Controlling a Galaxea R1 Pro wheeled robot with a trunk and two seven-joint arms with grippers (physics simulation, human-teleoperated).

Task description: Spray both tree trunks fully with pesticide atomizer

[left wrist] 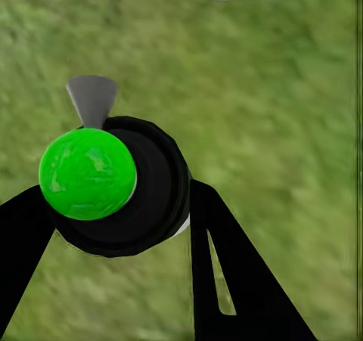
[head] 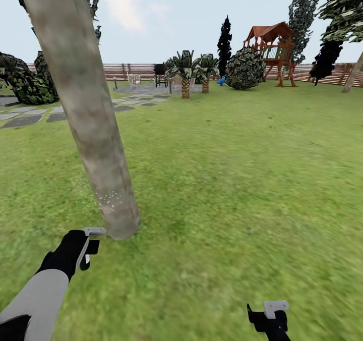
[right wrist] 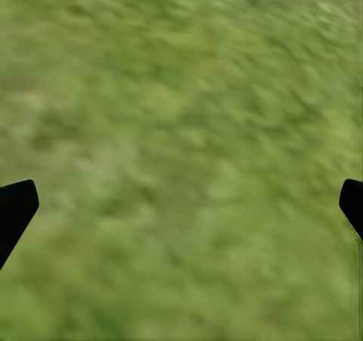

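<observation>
Left gripper [head: 83, 252] gripping atomizer [left wrist: 113, 186], lawn [head: 237, 179]

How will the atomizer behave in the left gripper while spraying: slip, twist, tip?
The pesticide atomizer looks like a rigid round bottle, so it probably won't deform. The left gripper has fingers on its curved sides, so it might rotate. The nozzle overhangs toward the tree trunk, perhaps making it top-heavy.
</observation>
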